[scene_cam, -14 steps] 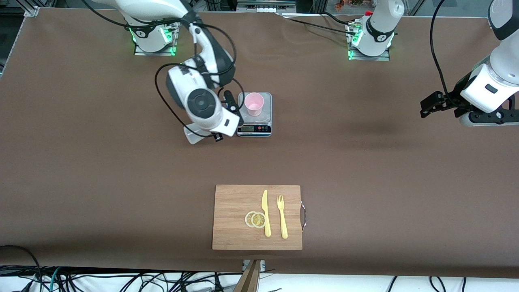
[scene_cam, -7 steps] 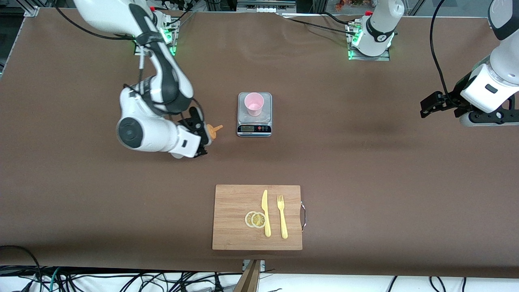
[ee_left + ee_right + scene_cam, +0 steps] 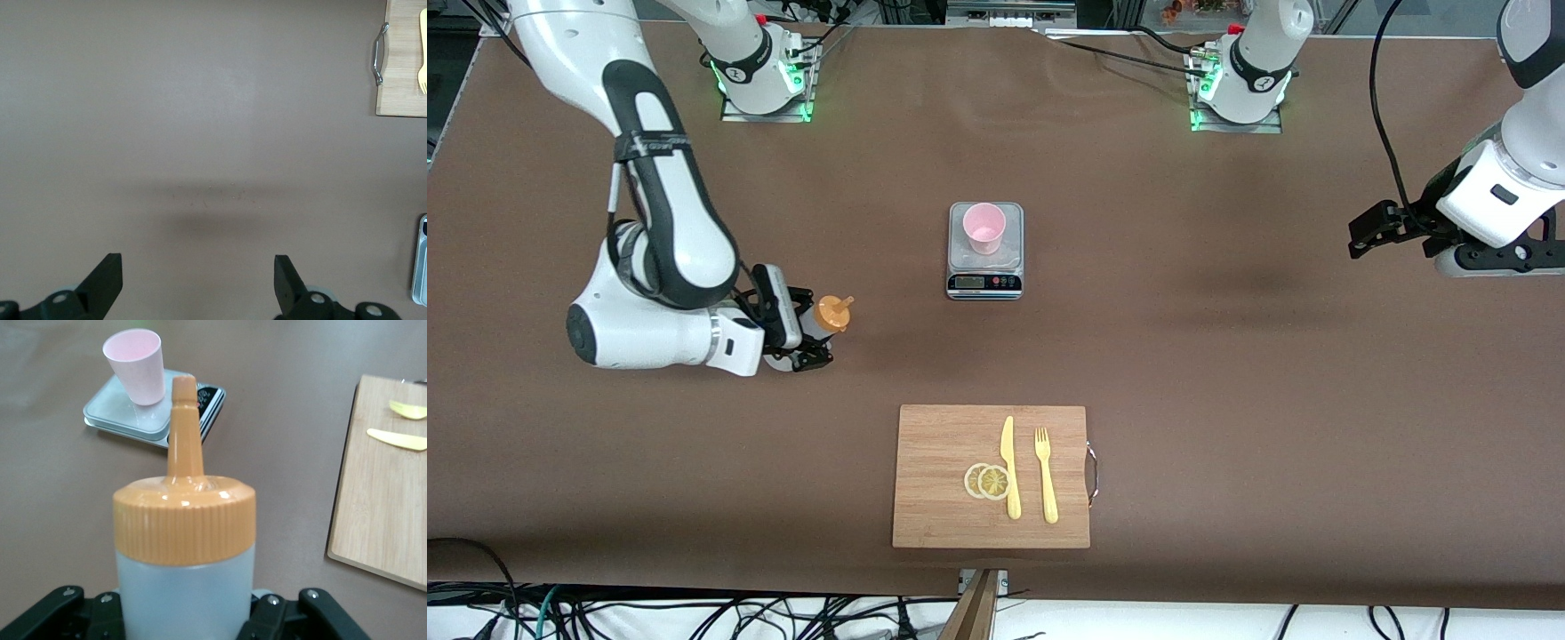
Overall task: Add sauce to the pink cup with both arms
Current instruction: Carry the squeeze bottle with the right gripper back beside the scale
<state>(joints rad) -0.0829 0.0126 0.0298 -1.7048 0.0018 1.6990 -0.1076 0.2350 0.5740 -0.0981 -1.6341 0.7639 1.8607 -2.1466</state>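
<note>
End effector of the right arm (image 3: 811, 342) first: we see it pinching the translucent whitish plastic squeeze bottle with the orange nozzle cap (image 3: 829, 317), tilted toward the scale side, over bare brown desk (image 3: 1227, 373) toward the right arm's end. We find the small pale pink plastic cup (image 3: 984, 228) standing on a silver kitchen scale (image 3: 984, 267), well apart from the bottle. Nearer the front camera lies a wooden cutting board (image 3: 943, 498). The left end effector (image 3: 1368, 229) waits, spread wide, over bare desk.
</note>
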